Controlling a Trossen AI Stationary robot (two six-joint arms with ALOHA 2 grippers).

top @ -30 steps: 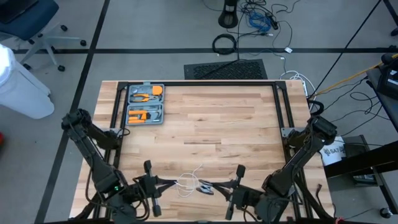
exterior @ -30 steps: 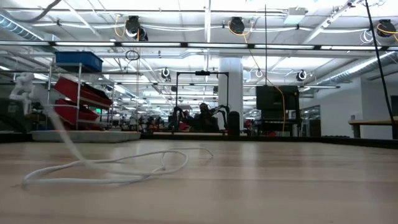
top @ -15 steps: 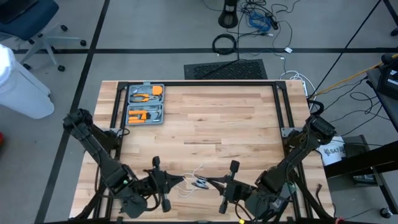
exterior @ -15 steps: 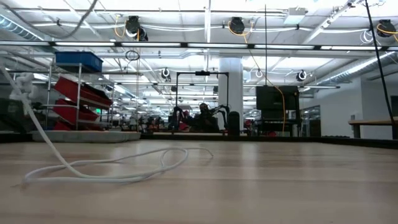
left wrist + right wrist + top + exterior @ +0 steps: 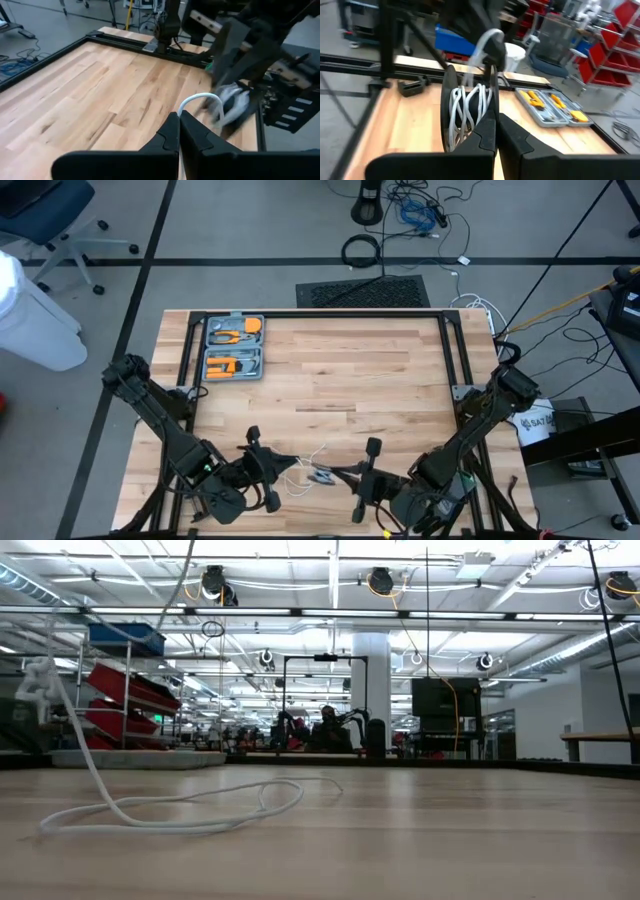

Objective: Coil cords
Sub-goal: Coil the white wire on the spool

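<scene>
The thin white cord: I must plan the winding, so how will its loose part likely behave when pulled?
The thin white cord looks floppy: it lies in slack loops on the wooden table, so it would probably drag and snag. It seems light, rising freely toward the left gripper. Turns on the round black-and-silver reel sit unevenly and may slip.

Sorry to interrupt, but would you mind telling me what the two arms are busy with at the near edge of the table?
They are winding a thin white cord onto a small disc-shaped reel. The right gripper is shut on the reel, which already carries several turns. The left gripper is shut on the cord right beside it. A loose loop of cord lies on the wooden table. The grey tool case sits untouched at the far left corner.
</scene>
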